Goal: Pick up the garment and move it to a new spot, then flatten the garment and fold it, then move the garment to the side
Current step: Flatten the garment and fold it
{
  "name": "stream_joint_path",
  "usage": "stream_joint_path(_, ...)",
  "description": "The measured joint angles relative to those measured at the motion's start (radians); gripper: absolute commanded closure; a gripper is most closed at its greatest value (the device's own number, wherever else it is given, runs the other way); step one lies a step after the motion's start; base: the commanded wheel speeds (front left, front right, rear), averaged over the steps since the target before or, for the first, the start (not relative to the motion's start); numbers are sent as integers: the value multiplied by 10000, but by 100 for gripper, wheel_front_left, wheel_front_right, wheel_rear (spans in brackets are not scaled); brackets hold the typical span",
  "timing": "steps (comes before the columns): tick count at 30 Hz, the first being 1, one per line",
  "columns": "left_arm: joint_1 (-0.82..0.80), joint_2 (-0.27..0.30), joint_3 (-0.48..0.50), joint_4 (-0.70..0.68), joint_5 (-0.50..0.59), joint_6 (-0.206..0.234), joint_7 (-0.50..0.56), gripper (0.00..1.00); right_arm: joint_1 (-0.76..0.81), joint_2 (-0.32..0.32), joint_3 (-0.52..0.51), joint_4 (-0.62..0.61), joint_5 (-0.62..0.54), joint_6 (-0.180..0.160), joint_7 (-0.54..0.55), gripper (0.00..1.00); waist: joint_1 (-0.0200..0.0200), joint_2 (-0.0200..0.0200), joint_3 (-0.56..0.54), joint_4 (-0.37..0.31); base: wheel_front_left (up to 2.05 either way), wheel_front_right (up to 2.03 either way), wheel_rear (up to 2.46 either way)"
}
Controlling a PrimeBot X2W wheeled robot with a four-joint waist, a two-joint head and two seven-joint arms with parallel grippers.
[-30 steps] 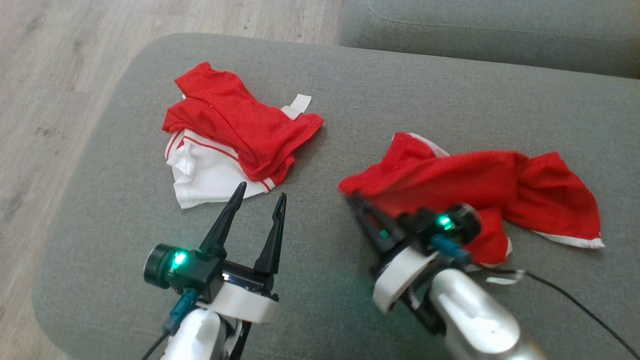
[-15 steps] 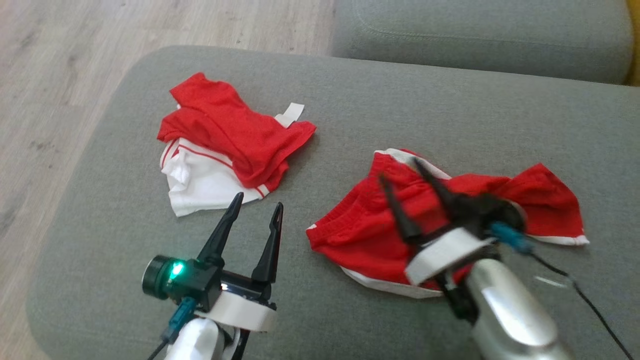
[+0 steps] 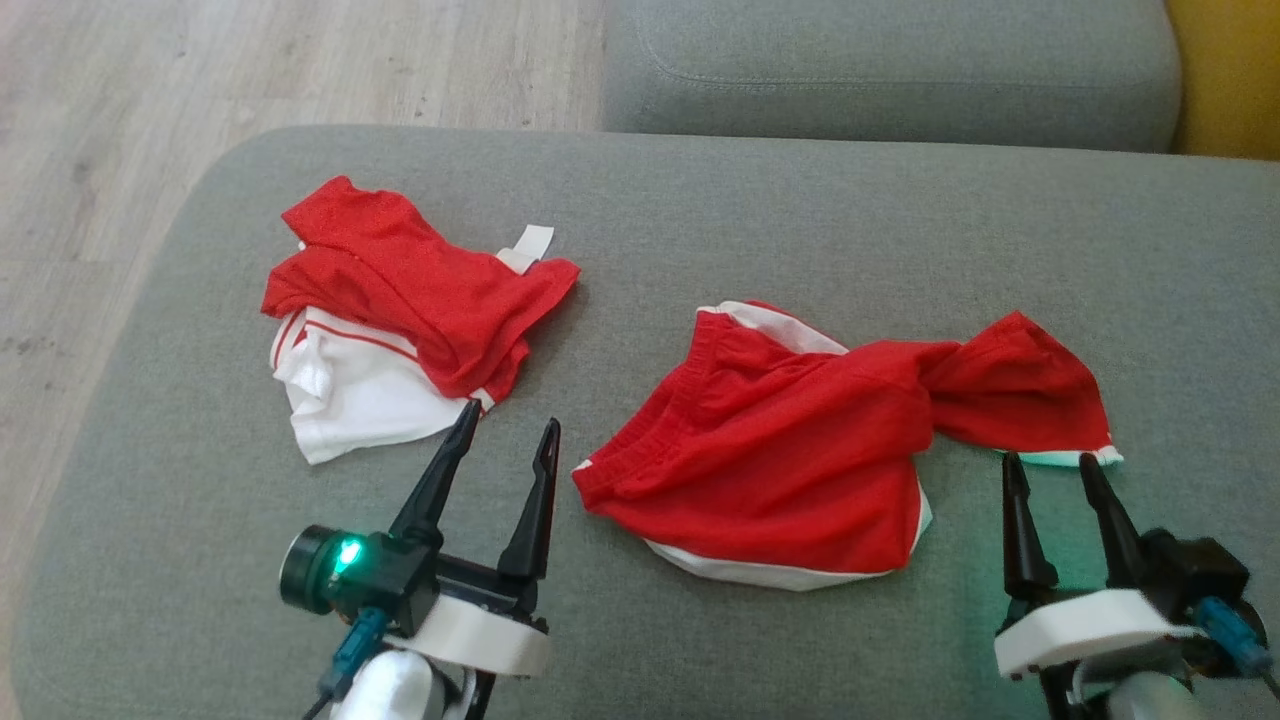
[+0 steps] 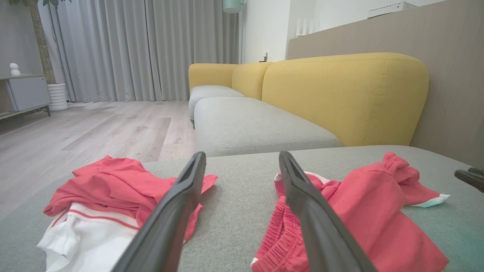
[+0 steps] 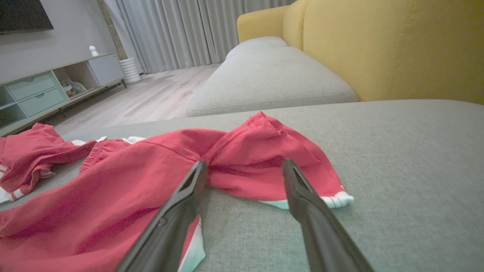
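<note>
Two garments lie on the grey upholstered sofa cushion [image 3: 800, 220]. The red fabric shorts with white trim [image 3: 790, 450] are in the middle of the cushion, crumpled, with the elastic waistband toward the left and one leg twisted out to the right. The crumpled red and white garment [image 3: 400, 300] lies apart from them, further to the left. The right claw [image 3: 1048, 465] stands wide and holds nothing, its tips just beside the white hem of the twisted leg. The left claw [image 3: 510, 420] is also wide and empty, between the two garments, near the waistband.
</note>
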Motion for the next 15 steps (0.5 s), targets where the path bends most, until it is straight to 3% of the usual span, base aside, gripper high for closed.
stream_joint_path(15,-34,0,-21,0,0,-44,0,0,-683,2,201,1237,-736,0,997,0,1,0,528,214,0,0,0)
